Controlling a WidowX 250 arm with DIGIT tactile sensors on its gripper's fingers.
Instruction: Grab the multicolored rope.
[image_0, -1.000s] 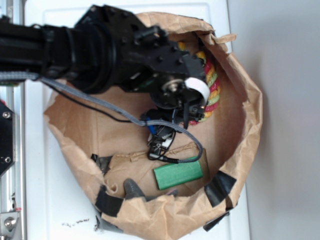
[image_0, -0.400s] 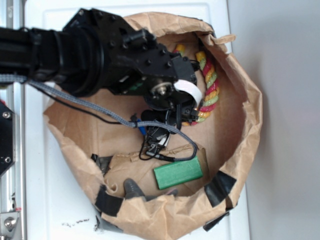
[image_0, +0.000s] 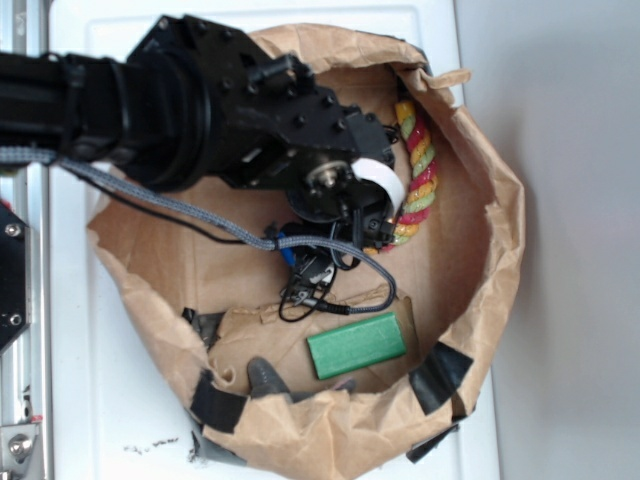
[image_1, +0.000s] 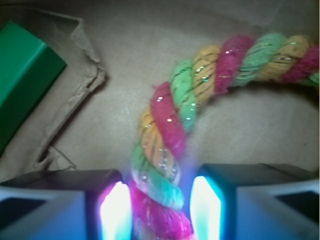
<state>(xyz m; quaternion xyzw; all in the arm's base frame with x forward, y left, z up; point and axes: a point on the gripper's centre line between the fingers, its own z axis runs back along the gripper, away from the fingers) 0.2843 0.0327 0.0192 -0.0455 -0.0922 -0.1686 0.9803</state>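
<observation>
The gripper (image_1: 156, 210) straddles the multicolored rope (image_1: 170, 125), one finger (image_1: 116, 210) on each side and close against the strands; whether they press it cannot be told. The rope curves away ahead and right. A green block (image_1: 22, 75) lies forward-left on the paper bag (image_0: 500, 220) floor.

The rope (image_1: 170, 125) is showing thick twisted fibre, fuzzy, with glinting threads. The bag (image_0: 480, 150) is looking like creased matt brown paper, patched with black tape (image_0: 438, 375). The block (image_0: 356, 345) is appearing smooth, matt green, finely ribbed.
</observation>
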